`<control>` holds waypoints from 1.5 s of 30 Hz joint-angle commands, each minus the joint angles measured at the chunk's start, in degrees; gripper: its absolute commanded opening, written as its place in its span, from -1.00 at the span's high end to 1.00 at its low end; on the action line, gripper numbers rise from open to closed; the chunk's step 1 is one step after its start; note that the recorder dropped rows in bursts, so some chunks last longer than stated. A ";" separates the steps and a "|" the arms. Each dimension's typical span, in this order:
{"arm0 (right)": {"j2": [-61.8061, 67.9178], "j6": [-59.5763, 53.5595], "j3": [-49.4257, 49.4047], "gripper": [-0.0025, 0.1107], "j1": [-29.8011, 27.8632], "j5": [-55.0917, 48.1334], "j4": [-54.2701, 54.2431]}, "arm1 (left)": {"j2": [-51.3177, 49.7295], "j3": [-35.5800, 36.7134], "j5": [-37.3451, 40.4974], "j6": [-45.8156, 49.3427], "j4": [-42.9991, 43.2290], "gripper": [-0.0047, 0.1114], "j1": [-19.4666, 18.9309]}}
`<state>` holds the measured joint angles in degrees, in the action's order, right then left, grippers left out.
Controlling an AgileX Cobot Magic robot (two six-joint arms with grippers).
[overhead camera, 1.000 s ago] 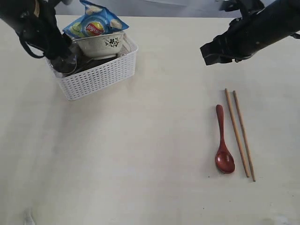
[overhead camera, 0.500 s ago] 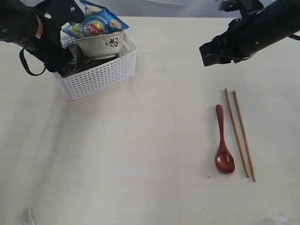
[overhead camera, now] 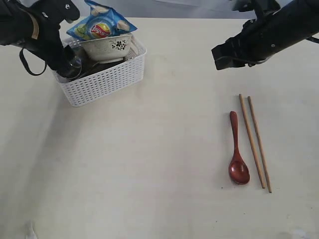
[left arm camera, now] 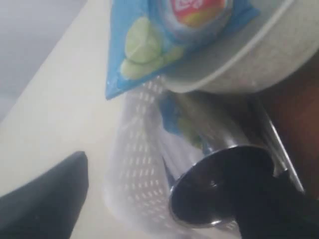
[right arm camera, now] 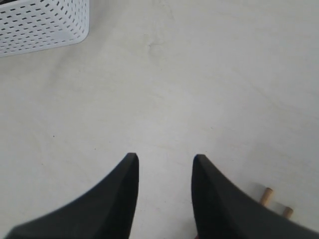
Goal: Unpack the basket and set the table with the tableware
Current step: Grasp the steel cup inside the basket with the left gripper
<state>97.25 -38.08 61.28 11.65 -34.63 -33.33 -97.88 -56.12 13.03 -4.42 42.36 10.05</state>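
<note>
Right now the steel cup (left arm camera: 219,184) is lying on its side at the left end of the white lattice basket (overhead camera: 107,79), tucked close under the rim of the cream floral bowl (overhead camera: 107,47), and the blue chip bag (overhead camera: 99,26) is lying in that bowl. The basket itself is sitting at the far left of the counter (overhead camera: 149,164). Well apart from it, over on the right, the dark red spoon (overhead camera: 238,154) and the wooden chopsticks (overhead camera: 254,142) are lying side by side, so that part of the setting looks done to me.

I am reading the step in hand as fetching the cup out. The left fingers (left arm camera: 47,209) are standing spread wide: one is hanging outside the basket wall, the other is showing as a dark shape right at the cup's rim, and nothing is being pinched as far as I can make out. The next move, I would judge, is calling for both fingers to be brought around the cup alone, clear of the lattice wall. Then comes a close and a lift that is not catching the overhanging bowl or tipping the bag.

The left arm (overhead camera: 45,35) is reaching down from the far left corner into the basket's end. The right arm (overhead camera: 269,35) is hovering above the bare counter beyond the chopsticks, its right fingers (right arm camera: 114,199) partly spread and holding nothing.
</note>
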 commanded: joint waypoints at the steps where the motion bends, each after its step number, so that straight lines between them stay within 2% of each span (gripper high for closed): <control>1: -0.49 -0.51 0.00 0.34 -0.17 0.13 -0.12 | -2.16 0.38 -1.14 1.27 -0.49 -0.28 -0.18; 4: -0.49 -0.51 0.00 0.34 -0.17 0.26 -0.12 | -3.13 0.38 -1.39 1.44 -0.49 -0.06 -0.18; 11: -0.49 -0.51 0.00 0.34 -0.17 1.14 -0.23 | -3.38 0.38 -2.40 1.34 -0.59 0.85 -0.18; 12: -0.49 -0.51 0.00 0.34 -0.17 1.14 -0.23 | -3.38 0.38 -2.40 1.24 -0.59 0.92 -0.18; 29: -0.49 -0.65 0.00 0.34 -0.17 1.79 -0.22 | -2.99 0.38 1.64 1.98 -0.59 0.92 -0.08; 36: -0.49 -0.65 0.00 0.34 -0.17 1.79 -0.22 | 1.39 0.38 2.88 2.27 -0.59 0.92 1.34; 45: -0.49 -0.65 0.00 0.34 -0.17 1.79 -0.22 | 5.94 0.38 5.06 3.29 -0.47 0.92 1.34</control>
<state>97.25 -38.11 61.28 11.65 -33.19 -33.57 -93.38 -56.04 18.55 -1.23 42.40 11.14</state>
